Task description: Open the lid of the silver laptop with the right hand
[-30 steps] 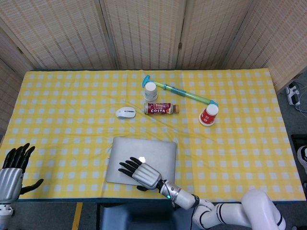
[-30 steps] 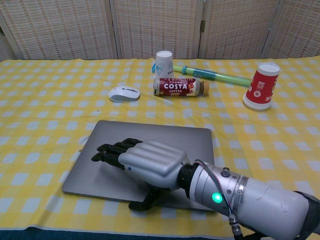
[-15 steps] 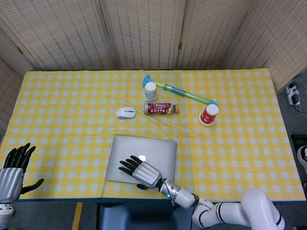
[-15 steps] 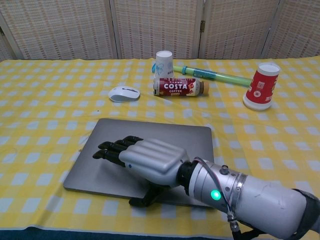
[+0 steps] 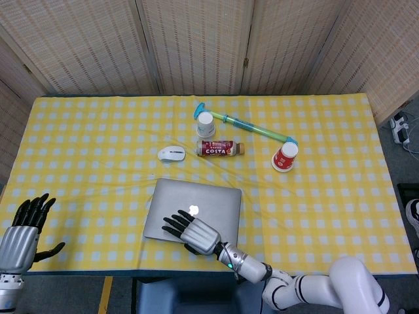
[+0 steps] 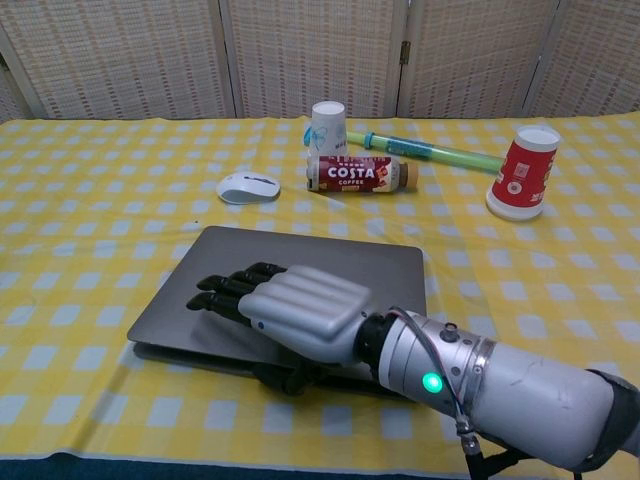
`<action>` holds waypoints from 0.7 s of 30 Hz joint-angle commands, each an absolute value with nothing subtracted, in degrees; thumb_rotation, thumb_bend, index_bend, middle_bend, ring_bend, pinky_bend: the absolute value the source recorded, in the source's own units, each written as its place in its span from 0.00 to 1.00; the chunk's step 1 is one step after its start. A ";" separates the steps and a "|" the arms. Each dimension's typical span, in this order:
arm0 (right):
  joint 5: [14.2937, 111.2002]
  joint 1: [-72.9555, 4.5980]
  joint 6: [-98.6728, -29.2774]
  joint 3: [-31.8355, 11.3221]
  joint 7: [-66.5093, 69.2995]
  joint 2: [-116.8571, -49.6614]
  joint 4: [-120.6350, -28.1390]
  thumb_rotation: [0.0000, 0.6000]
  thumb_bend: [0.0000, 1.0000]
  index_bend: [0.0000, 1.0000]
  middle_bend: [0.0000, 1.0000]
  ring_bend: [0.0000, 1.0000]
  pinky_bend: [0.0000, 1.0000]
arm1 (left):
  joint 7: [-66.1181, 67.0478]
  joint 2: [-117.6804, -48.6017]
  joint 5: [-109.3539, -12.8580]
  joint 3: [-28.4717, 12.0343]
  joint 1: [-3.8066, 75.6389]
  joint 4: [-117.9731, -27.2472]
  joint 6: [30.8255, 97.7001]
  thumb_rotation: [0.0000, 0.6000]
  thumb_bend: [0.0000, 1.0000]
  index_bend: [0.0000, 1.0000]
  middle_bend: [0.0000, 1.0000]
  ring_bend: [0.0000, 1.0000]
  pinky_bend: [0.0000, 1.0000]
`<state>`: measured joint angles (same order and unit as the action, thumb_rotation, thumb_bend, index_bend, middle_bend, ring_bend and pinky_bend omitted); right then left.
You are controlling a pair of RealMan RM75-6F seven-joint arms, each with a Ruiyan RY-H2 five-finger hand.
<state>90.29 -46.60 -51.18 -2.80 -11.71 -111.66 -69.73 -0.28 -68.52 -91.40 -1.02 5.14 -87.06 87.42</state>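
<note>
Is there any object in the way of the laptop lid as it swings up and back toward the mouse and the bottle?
Nothing visible blocks it. The right hand grips the front edge of the silver laptop, whose lid is slightly raised. The mouse and coffee bottle lie beyond the rear edge, apart from it, so the lid likely swings freely.

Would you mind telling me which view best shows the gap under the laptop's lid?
The chest view: the silver laptop shows a dark gap along its near edge, where the right hand lifts the lid. The head view looks down on the lid, so the gap is hidden.
</note>
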 commanded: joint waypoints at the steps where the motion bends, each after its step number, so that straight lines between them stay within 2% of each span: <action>1: 90.46 -46.85 -51.55 -3.18 -13.04 -110.92 -70.67 1.00 0.55 0.00 0.00 0.00 0.00 | -2.39 -68.92 -93.15 -0.40 6.49 -86.46 86.00 1.00 0.16 0.03 0.08 0.06 0.00; 4: 90.25 -47.09 -51.54 -3.58 -14.72 -109.98 -72.03 1.00 0.56 0.00 0.00 0.00 0.00 | -4.08 -69.11 -95.24 0.43 8.12 -85.45 84.26 1.00 0.19 0.07 0.10 0.08 0.00; 11: 89.10 -47.62 -51.49 -5.08 -19.50 -107.48 -75.84 1.00 0.59 0.00 0.00 0.00 0.00 | -5.72 -69.26 -99.75 2.48 12.66 -84.70 79.07 1.00 0.51 0.12 0.13 0.09 0.00; 13: 88.70 -47.75 -51.40 -5.42 -20.51 -106.99 -76.67 1.00 0.60 0.00 0.00 0.00 0.00 | -5.84 -69.52 -100.27 2.89 13.48 -84.52 77.97 1.00 0.57 0.13 0.14 0.10 0.00; 21: 87.13 -48.04 -51.36 -6.32 -23.59 -105.44 -79.36 1.00 0.66 0.00 0.00 0.00 0.00 | -7.65 -71.31 -100.87 4.92 16.07 -83.43 73.45 1.00 0.70 0.13 0.15 0.12 0.00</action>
